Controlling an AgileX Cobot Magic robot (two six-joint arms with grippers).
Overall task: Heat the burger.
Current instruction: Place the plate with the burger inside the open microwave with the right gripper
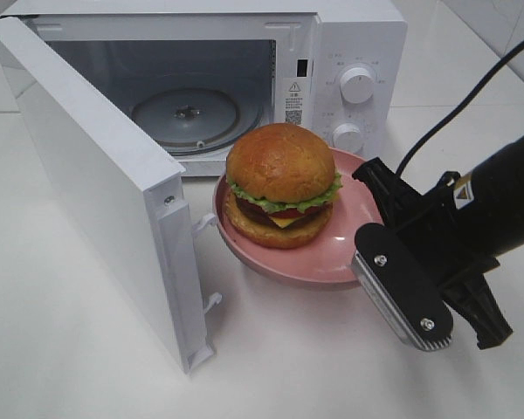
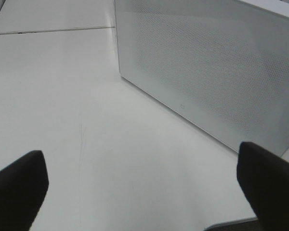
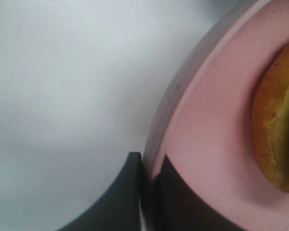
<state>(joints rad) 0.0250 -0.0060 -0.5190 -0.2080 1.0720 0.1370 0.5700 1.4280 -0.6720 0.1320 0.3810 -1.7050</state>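
The right end effector [image 3: 148,162] was nearest, coming in from the right of the exterior view with a black cable trailing behind it. Its jaws were clamped on the rim of the pink plate [image 1: 342,262], one finger under the rim and one on the inner face, as the right wrist view showed.

The burger [image 1: 282,183] sat on that plate, toward its left side and away from the gripped edge. It stood upright, with its axis vertical. The domed bun faced up, and lettuce, tomato, cheese and patty were stacked level beneath it over the bottom bun. Being round, it pointed in no sideways direction.

The plate was just in front of the mouth of the microwave [image 1: 358,35], with its far edge near the sill. I could not tell whether it rested on the worktop [image 1: 70,367] or was held just above it.

The door [image 1: 96,175] stood swung out to the left, its free edge near the plate's left rim. Inside lay the glass turntable [image 1: 188,109], and two knobs [image 1: 358,85] sat on the panel to the right.

The left end effector [image 2: 140,161] had its jaws wide apart. It held nothing and hung over bare worktop beside the door's outer face.
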